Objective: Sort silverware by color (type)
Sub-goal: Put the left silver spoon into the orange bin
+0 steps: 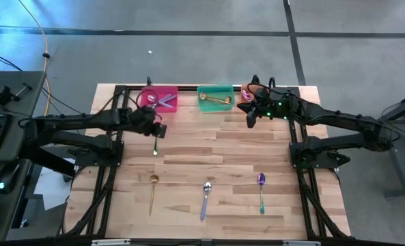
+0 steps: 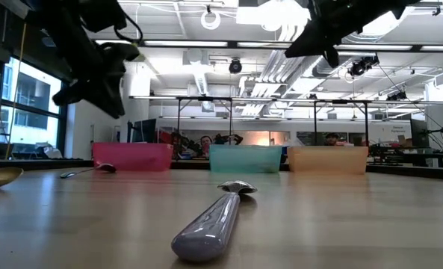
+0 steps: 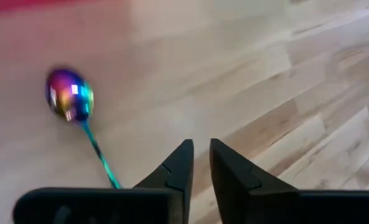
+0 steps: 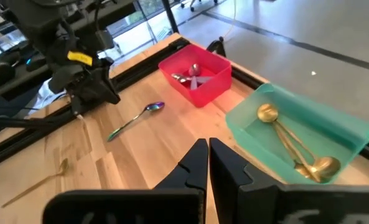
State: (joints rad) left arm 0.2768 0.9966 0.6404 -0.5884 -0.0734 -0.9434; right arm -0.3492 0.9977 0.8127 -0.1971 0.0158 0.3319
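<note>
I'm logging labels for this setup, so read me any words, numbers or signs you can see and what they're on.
No text is readable.
Yellow tag on the left arm: too blurred to read.
Bins, spoons, table: no markings visible.

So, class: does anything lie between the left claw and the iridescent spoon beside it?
Nothing visible does. The left claw hangs just beside the iridescent spoon, with only bare table between them.

Three bins, four spoons loose on the table, two claws.
</note>
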